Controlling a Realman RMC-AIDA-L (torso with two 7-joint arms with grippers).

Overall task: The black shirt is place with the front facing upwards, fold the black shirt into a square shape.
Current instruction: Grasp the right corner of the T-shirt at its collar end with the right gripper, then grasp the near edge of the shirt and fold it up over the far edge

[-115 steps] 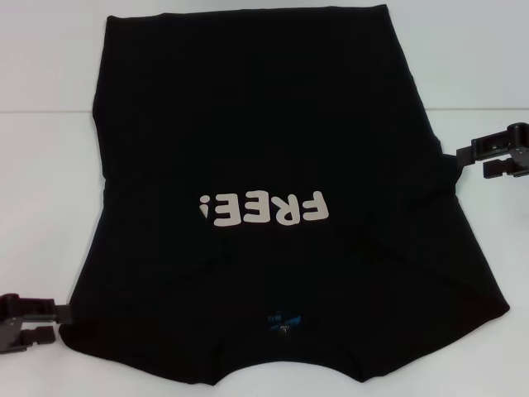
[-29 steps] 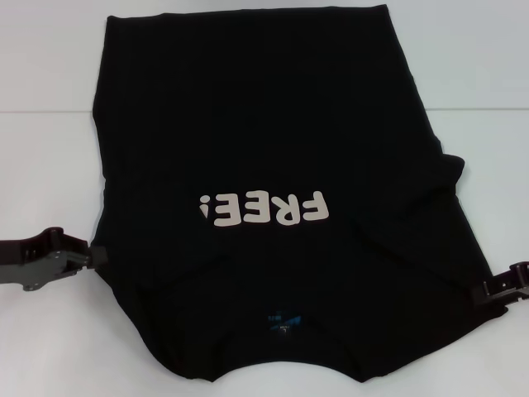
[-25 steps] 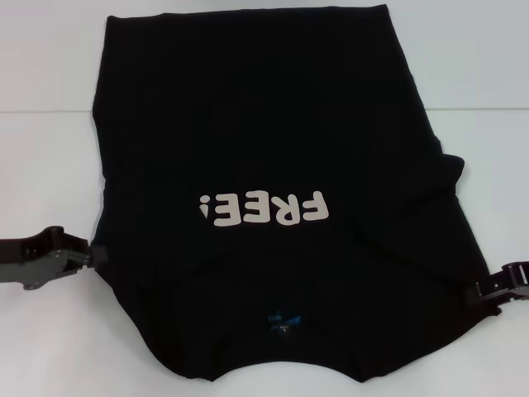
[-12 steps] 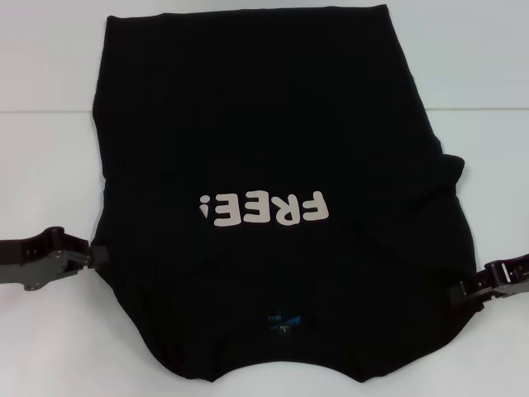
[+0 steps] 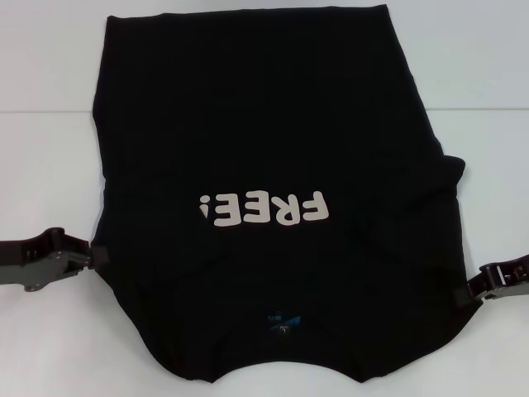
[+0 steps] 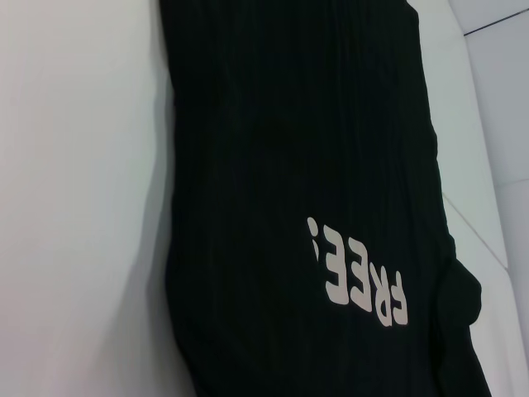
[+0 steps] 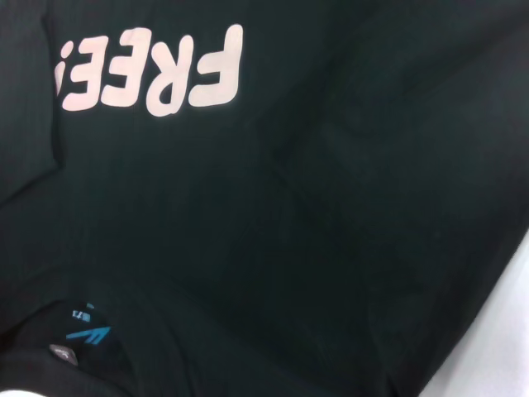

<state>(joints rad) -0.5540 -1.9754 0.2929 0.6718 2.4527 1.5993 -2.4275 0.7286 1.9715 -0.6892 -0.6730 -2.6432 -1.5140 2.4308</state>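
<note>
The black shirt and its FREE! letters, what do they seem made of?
The black shirt looks like soft matte knit cloth, probably cotton: it lies limp with shallow creases. The letters look like a flat off-white print, smooth-edged, perhaps vinyl or ink.

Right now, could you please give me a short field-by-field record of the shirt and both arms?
item: black shirt, spread flat on the white table
print: FREE! lettering, facing up
neck label: blue, at the end nearest the robot
left gripper: at the shirt's left edge, near the lettering's level
right gripper: at the shirt's right edge, nearer the robot
folding: both sides tucked in near the collar end, no square yet
</note>
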